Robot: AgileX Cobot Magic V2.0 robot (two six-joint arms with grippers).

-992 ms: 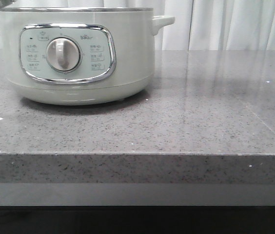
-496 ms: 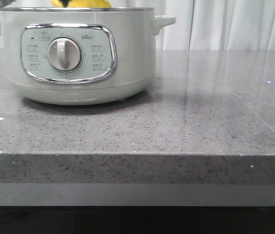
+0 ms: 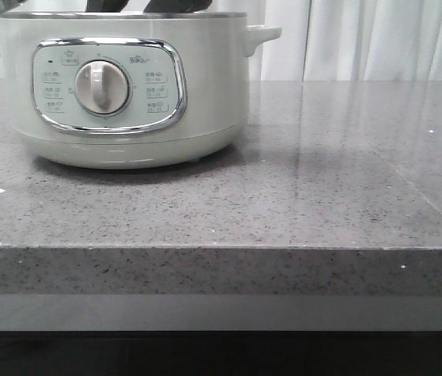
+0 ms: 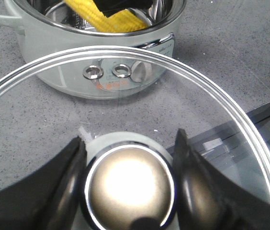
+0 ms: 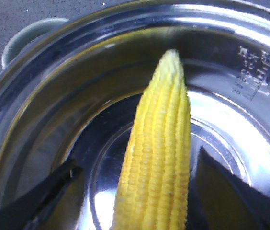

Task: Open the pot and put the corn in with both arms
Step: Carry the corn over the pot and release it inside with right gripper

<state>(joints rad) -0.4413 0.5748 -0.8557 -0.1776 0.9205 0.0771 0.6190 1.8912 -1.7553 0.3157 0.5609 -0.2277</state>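
The pale grey-green pot [image 3: 205, 78] stands uncovered at the table's back left. Its glass lid [image 4: 125, 50] hangs in front of it, above the table. My left gripper [image 4: 130, 139] is shut on the lid's shiny knob [image 4: 130, 187]. The yellow corn [image 5: 161, 153] is inside the pot's steel bowl [image 5: 53, 96], lengthwise between the jaws of my right gripper [image 5: 137, 160]. Those jaws stand open, with a gap on each side of the cob. In the front view the corn is hidden below the rim and only my right gripper's dark fingers [image 3: 175, 6] show above it.
The grey speckled countertop [image 3: 323, 180] runs to the right of the pot, and its front edge [image 3: 221, 247] lies near the camera. White curtains [image 3: 378, 39] hang behind. The pot's side handle [image 3: 262, 35] sticks out to the right.
Half a second ago the corn showed above the pot's rim in the front view. It has gone down inside, and only the dark fingers show there now.
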